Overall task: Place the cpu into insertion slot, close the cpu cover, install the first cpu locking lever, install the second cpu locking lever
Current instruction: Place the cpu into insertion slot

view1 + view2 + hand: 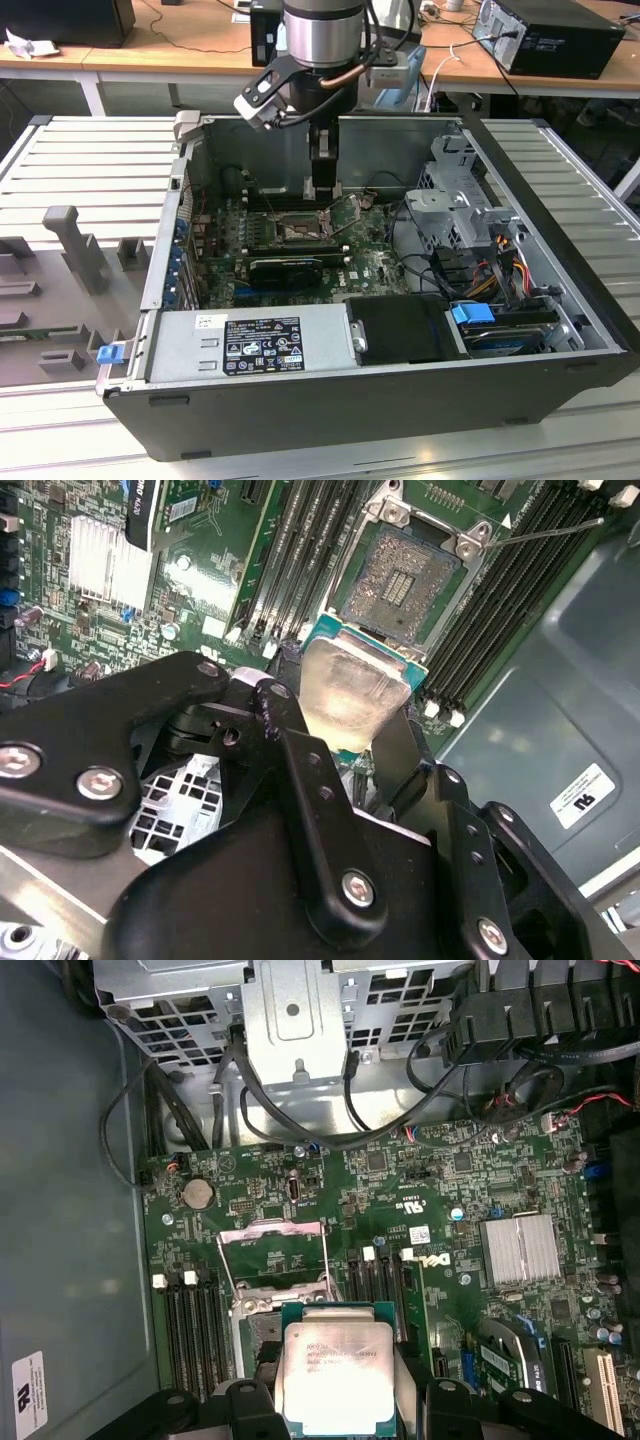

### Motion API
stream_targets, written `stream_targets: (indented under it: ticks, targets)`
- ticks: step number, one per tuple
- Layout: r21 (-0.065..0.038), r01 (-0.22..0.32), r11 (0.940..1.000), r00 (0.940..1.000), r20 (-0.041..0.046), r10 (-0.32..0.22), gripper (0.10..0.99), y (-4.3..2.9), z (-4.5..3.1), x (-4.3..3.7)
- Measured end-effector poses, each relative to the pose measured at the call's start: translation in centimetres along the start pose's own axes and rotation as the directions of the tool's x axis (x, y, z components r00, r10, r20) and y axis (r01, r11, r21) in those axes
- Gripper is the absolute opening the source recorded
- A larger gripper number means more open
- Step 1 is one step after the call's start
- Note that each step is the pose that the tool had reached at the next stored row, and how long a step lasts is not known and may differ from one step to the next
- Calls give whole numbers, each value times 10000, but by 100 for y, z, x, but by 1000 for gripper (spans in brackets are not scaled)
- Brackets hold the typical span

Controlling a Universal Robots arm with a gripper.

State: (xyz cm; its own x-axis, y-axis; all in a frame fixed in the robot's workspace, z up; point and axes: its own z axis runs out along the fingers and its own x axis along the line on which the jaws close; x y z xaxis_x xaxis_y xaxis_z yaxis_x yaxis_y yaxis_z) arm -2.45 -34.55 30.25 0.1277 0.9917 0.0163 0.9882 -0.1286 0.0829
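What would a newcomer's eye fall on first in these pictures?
The gripper holds the cpu by its edges over the green circuit board. Close by, the insertion slot lies open, its dark centre bare. In the exterior view the arm reaches down into an open computer case.

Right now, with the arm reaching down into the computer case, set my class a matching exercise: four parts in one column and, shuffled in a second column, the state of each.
Column one
1. cpu
2. insertion slot
3. cpu cover
4. heat sink

Column two
A. swung open, off the socket
B. clamped in the gripper
C. empty, contacts bare
D. silver fins, fixed on the green board

Pairs: 1-B, 2-C, 3-A, 4-D
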Motion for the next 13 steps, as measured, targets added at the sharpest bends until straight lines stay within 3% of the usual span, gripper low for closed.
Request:
stream_targets:
  ticks: [10, 13]
  targets:
    - [0, -1, 10000, 10000, 2, 1, 525, -8, 80, -2]
    - [4, 257, 9997, 9997, -22, -257, 525, -21, 116, -3]
